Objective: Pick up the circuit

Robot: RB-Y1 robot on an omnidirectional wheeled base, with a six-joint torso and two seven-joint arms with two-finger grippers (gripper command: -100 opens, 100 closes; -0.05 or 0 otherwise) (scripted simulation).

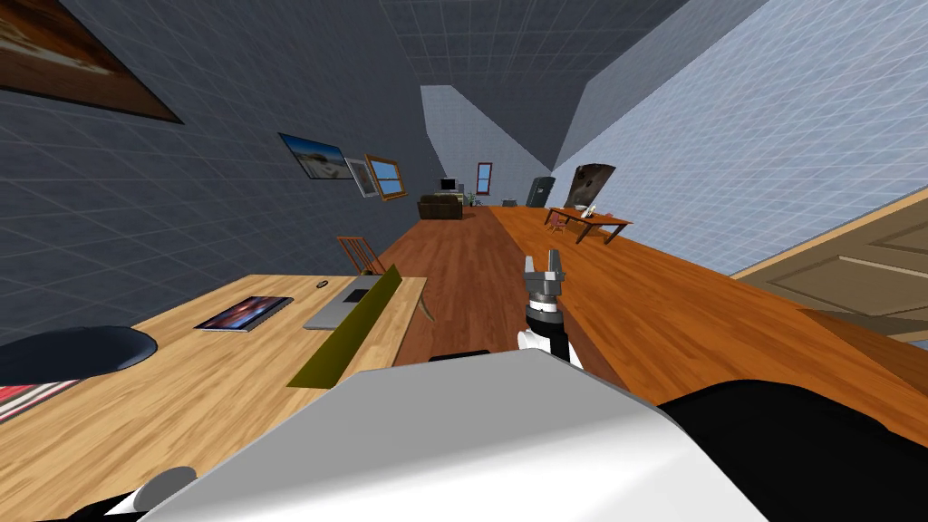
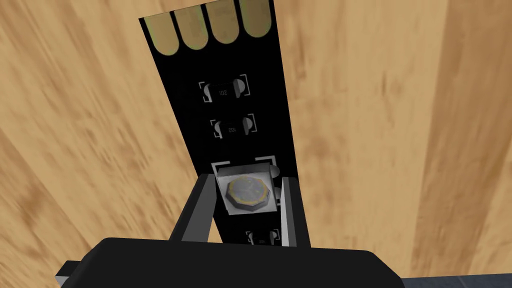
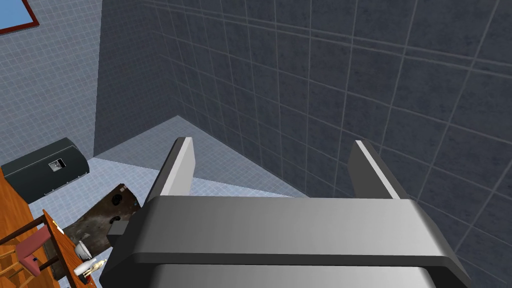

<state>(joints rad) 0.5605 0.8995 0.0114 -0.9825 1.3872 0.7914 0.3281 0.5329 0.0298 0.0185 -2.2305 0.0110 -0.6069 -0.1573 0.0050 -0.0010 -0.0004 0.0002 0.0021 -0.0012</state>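
Our left gripper (image 2: 246, 177) has its fingers above the face of the long black circuit (image 2: 220, 65) over the wooden desk (image 1: 208, 381) at our ten o'clock, the right gripper (image 1: 545, 265) hangs spread at one o'clock, and the strip's long overhang could twist it out of a narrow hold.

Light wooden desk (image 1: 181, 399) bearing tablet (image 1: 245, 314), grey laptop (image 1: 347, 304), small mouse (image 1: 323, 285), dark round pad (image 1: 77, 353).
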